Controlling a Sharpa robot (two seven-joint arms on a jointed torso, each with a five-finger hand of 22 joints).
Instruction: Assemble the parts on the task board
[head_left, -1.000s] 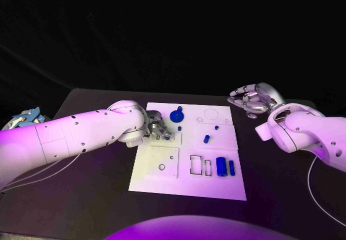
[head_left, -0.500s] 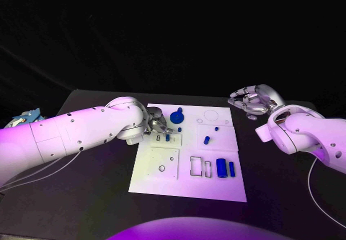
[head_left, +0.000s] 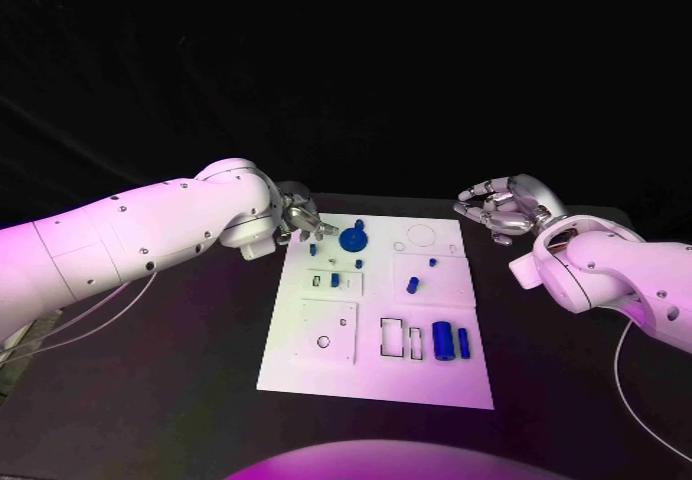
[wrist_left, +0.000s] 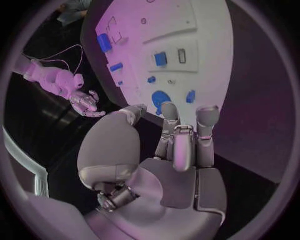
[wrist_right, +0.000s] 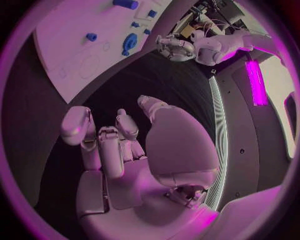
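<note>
Moved level above the board (head_left: 378, 372) since a second ago — left hand (head_left: 299, 217) now at its far-left corner, fingers apart, empty. Right hand (head_left: 500, 207) beyond the right edge, loosely curled, empty. Between placements — next, picking another blue piece (head_left: 443, 336).

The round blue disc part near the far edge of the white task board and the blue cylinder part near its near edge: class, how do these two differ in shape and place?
The round blue disc part is wide, flat and circular; the blue cylinder part is long and lies on its side. The disc sits close to the left hand; the cylinder lies beside a slimmer blue bar, away from both hands. Both are blue and rest on the white task board, unheld.
</note>
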